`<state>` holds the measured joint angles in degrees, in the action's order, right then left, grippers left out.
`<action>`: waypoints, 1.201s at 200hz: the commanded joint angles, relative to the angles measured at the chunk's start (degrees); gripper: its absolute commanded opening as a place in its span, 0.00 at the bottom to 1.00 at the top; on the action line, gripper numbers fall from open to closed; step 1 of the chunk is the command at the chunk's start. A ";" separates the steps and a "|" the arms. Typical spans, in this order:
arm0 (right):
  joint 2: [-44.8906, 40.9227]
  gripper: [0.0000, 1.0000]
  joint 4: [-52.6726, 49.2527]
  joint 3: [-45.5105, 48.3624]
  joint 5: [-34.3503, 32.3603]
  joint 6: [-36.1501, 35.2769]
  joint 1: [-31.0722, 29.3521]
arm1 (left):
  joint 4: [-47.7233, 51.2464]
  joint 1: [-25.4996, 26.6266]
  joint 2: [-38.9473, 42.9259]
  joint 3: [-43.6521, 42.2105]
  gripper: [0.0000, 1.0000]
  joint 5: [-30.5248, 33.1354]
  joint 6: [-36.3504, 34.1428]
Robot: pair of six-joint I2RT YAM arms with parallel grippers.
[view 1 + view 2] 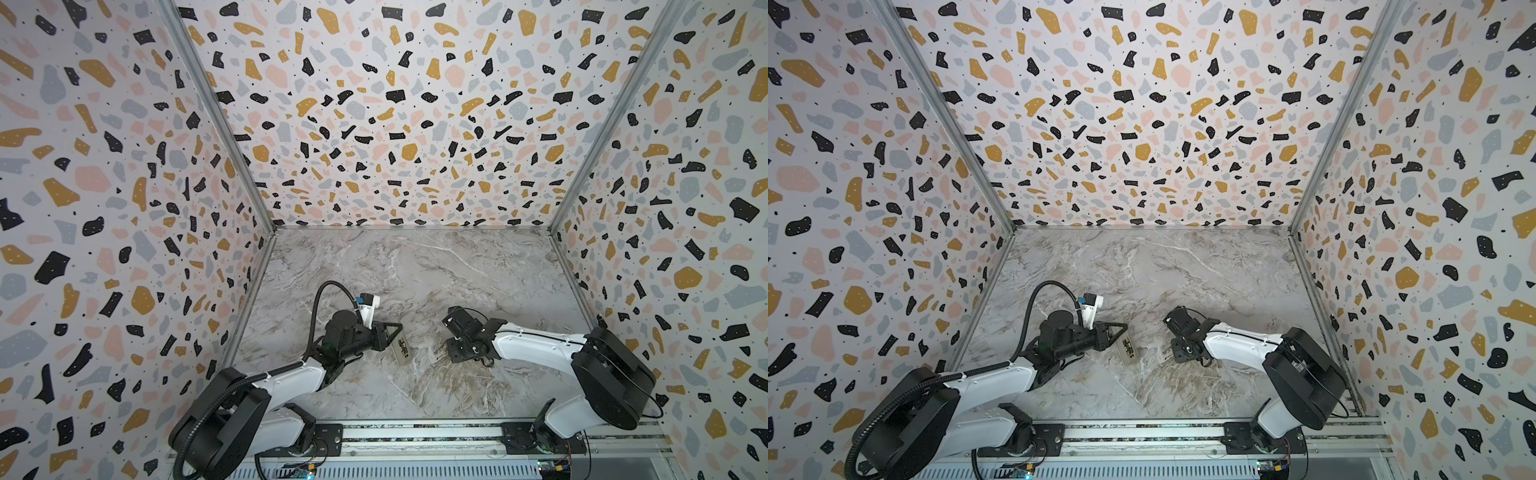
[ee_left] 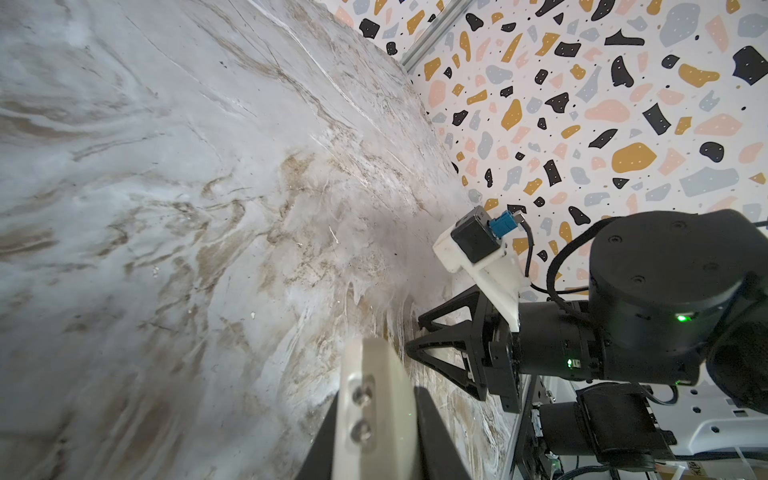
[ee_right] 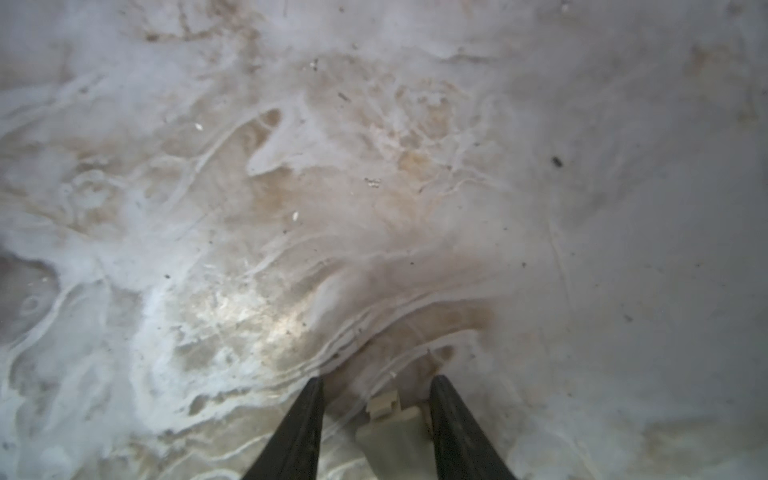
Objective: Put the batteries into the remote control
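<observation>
Grey marble desk. In a top view the left tool pinches the slim white oblong remote control near the desk's front edge, left of middle. Left wrist shows that pinch. Right wrist: right tool spread around a small flat grey cover piece.

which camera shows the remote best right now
Both top views: the remote control shows its whole broad side, with a dark and gold patch on it. The left wrist view shows only its pale edge, close up. The right wrist view does not show it.
</observation>
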<state>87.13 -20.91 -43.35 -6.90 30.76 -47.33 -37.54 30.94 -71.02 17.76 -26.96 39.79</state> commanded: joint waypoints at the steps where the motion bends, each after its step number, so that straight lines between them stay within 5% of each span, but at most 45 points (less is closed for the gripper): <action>1: 1.77 0.44 -0.78 -0.24 2.26 1.76 -2.41 | -2.22 0.31 0.75 1.14 0.00 0.27 -0.52; 157: -1.30 0.43 -2.97 3.47 4.05 14.66 -16.90 | -0.34 0.17 1.94 0.97 0.00 2.42 -1.20; 240: -8.80 0.42 -8.76 8.61 0.14 21.62 -17.71 | -0.15 0.17 1.94 0.96 0.00 2.26 -1.51</action>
<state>79.29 -21.34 -36.88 -5.67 49.15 -64.79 -35.79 30.92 -70.08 17.76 -24.71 39.55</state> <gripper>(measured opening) 0.423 0.231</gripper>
